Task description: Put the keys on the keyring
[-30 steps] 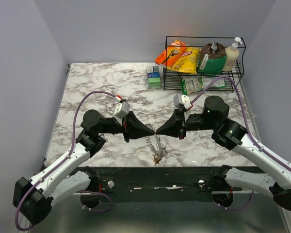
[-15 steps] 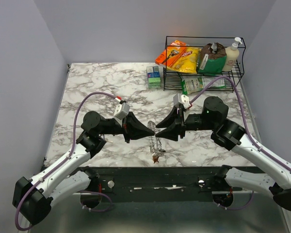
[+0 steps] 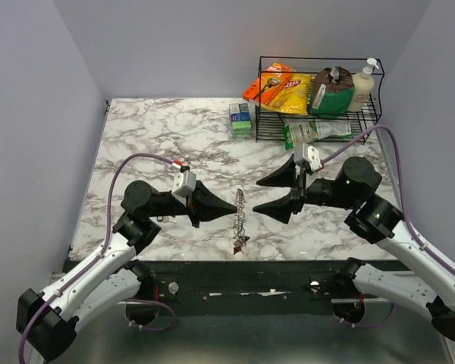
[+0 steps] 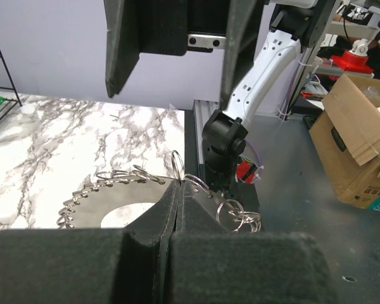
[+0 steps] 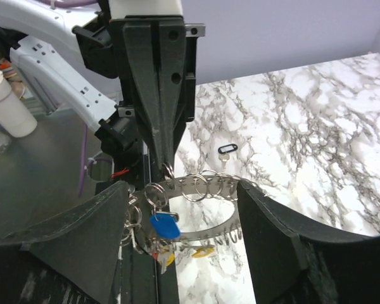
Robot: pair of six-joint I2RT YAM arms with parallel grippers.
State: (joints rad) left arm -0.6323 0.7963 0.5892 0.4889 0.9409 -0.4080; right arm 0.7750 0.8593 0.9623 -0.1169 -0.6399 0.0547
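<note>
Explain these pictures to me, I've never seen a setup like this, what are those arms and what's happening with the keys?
Those are two robot arms bolted at the near edge of a marble-patterned table. One picture looks down from above; the other two come from a camera on each wrist. The left arm's black fingers are pinched shut on a flat silver keyring hung with small silver split rings, a few holding keys with blue or yellow plastic heads. The right arm's black fingers stand open beside it, holding nothing. One loose black-headed key lies on the marble. At the back stand a black wire rack of snack bags and a small green-and-blue box.
</note>
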